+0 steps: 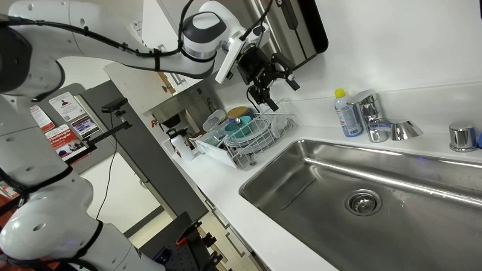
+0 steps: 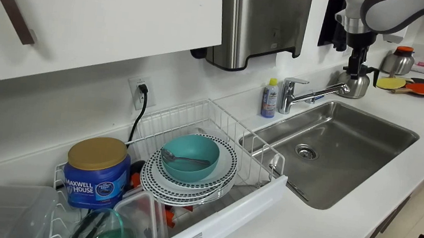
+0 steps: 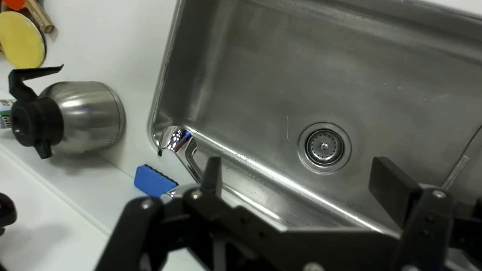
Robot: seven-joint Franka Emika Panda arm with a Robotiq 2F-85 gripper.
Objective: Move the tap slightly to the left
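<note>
Black and blunt-tipped, my two fingers [image 3: 393, 188] are spread wide around a bare gap; in an exterior view my black gripper [image 1: 282, 94] hangs in mid-air. Between the fingertips, as my wrist view shows it, and below them, is the round steel drain [image 3: 324, 147] of a brushed stainless-steel sink [image 3: 244, 75]. Past one fingertip, lower down and apart from it, I see the slim spout of the shiny chrome tap [image 3: 181, 144], its end at a corner of the sink. In both exterior views the tap's chunky base stands upright behind the sink, just beside a small bluish bottle [image 1: 348, 114] with a yellow cap. Beyond that same fingertip, on the white counter [image 3: 113, 49], lies a blue block [image 3: 152, 181] with one dark edge. Farther out from my fingers stands a rounded steel jug [image 3: 86, 116] with a black lid and handle, and past that is a round yellow paddle [image 3: 20, 41].
</note>
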